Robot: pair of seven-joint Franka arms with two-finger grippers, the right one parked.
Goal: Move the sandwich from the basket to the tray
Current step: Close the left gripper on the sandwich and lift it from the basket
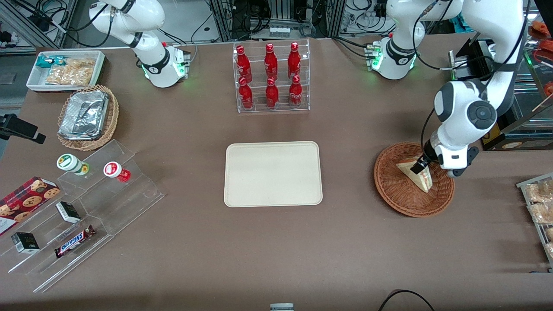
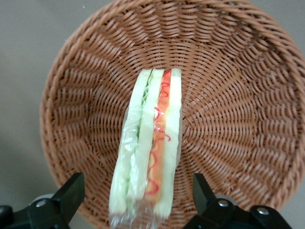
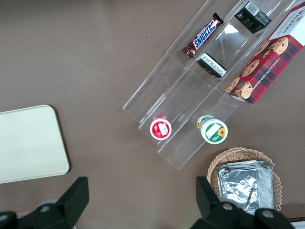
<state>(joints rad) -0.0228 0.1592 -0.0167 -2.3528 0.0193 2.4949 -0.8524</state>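
Front view first: one sandwich [image 1: 415, 174], two baskets [image 1: 397, 194], one tray [image 1: 273, 173]. The sandwich lies in the reddish-brown wicker basket toward the working arm's end of the table [image 1: 276, 259], a pale wedge tipped on its side. The pincer [image 1: 420, 166] is down over the sandwich, at the part of the basket farther from the camera. The cream tray sits bare at mid-table, well apart from the basket. Farther from the camera than the tray, a clear rack [image 1: 272, 77] holds six red bottles, three above three. Toward the parked arm's end: one tan basket with foil containers [image 1: 86, 116], two small round-lidded cups [image 1: 71, 163] and one Snickers bar [image 1: 74, 242] on clear steps.

Wrist view now, looking straight down on the cut edge: the sandwich [image 2: 150, 143] shows three pale bread layers, green filling in one gap, orange-red with a red squiggle in the other, all in clear wrap. It lies in the bowl of the basket [image 2: 238, 71]. The pincer [image 2: 138, 195] stands apart, one fingertip [image 2: 71, 193] on each side of the wrapped end, neither touching it.

Right wrist view: one end of the tray [image 3: 28, 143], the two cups, the Snickers bar.
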